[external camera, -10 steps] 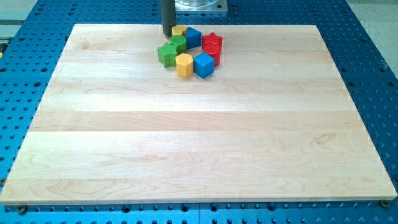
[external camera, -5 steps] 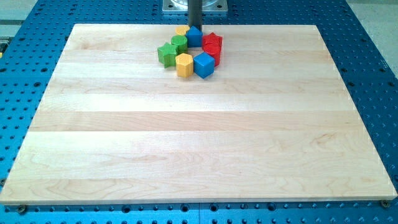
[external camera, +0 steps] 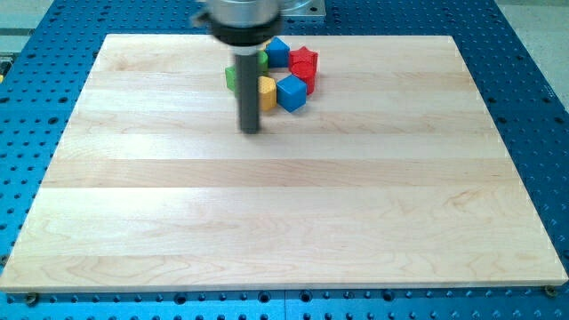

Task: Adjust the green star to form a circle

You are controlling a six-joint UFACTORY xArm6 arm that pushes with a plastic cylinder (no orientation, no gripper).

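Lying flat on a blue perforated bench (external camera: 533,89), a pale wooden board (external camera: 284,204) fills most of the camera view. Near the board's top edge, a tight cluster of coloured blocks is seen. At the cluster's left side the green star (external camera: 230,76) is found, mostly hidden behind the dark rod, so that only a sliver of green is shown and its shape cannot be confirmed. A second green block (external camera: 262,60) is glimpsed just right of the rod, higher up; its shape cannot be told either. My tip (external camera: 251,131) is sweeping low over bare wood just below the cluster, close beneath the green star and the yellow block (external camera: 267,92), apparently touching neither. No jaws are carried by the rod, so nothing is clamped or held. Further right, a blue cube (external camera: 292,92) is set beside the yellow block, another blue block (external camera: 278,50) sits at the top, and red blocks (external camera: 304,65) close the cluster's right side.
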